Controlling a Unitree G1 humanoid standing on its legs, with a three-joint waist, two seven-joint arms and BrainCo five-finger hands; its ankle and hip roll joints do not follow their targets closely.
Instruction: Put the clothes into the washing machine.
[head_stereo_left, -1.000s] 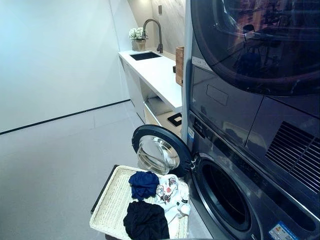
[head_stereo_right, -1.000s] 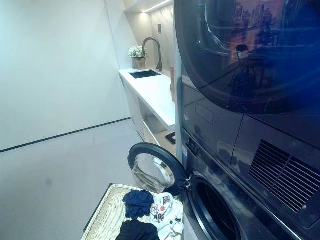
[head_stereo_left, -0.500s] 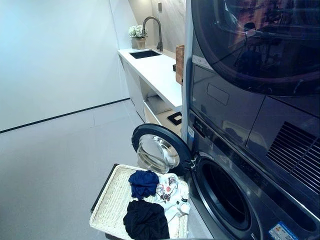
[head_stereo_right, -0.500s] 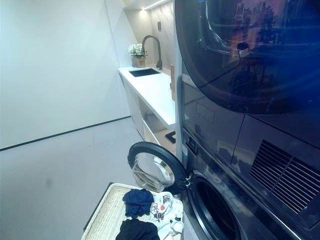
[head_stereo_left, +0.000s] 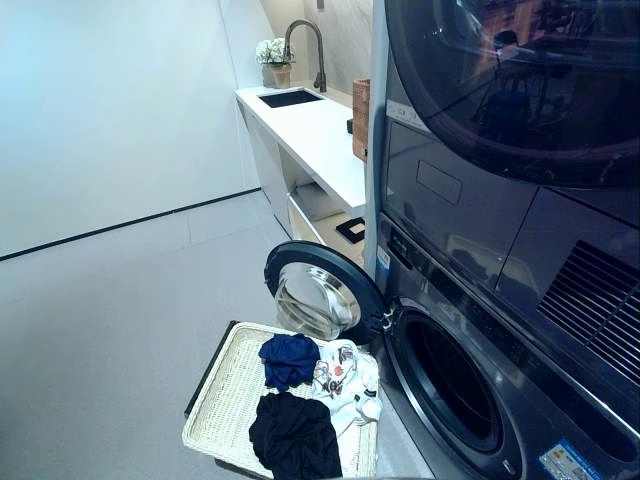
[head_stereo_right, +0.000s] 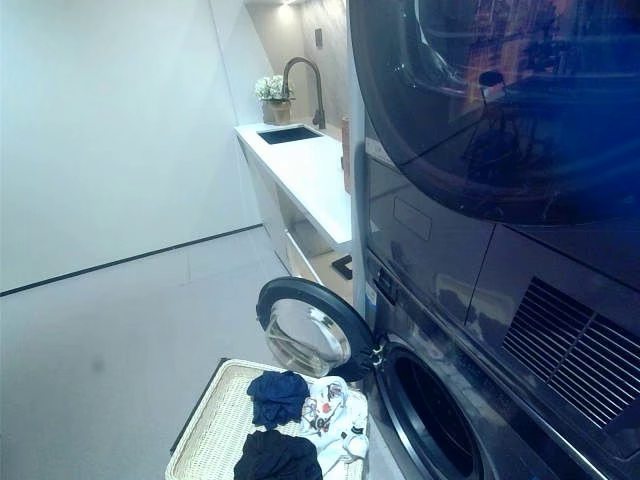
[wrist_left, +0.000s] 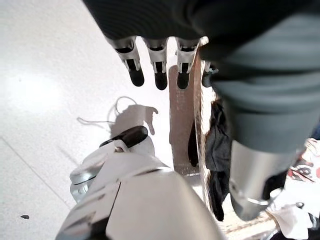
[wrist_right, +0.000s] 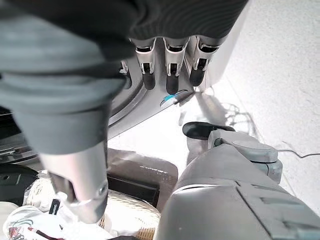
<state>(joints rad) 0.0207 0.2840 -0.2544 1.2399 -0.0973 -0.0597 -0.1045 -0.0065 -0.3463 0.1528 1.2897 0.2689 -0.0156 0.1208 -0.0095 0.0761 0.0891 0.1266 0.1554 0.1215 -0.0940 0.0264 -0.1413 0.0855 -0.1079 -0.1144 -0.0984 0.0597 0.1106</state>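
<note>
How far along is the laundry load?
Done: the washing machine door is swung open. In hand: nothing; the left hand and right hand hang open and empty. Left: all of it. The navy garment, black garment and white patterned garment lie in the wicker basket.

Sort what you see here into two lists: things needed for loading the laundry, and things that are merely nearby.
Needed for the job:
washing machine, door open
basket
black garment
blue garment
white patterned garment
left hand
right hand

Merely nearby:
upper machine
counter
sink
tap
flowers
</note>
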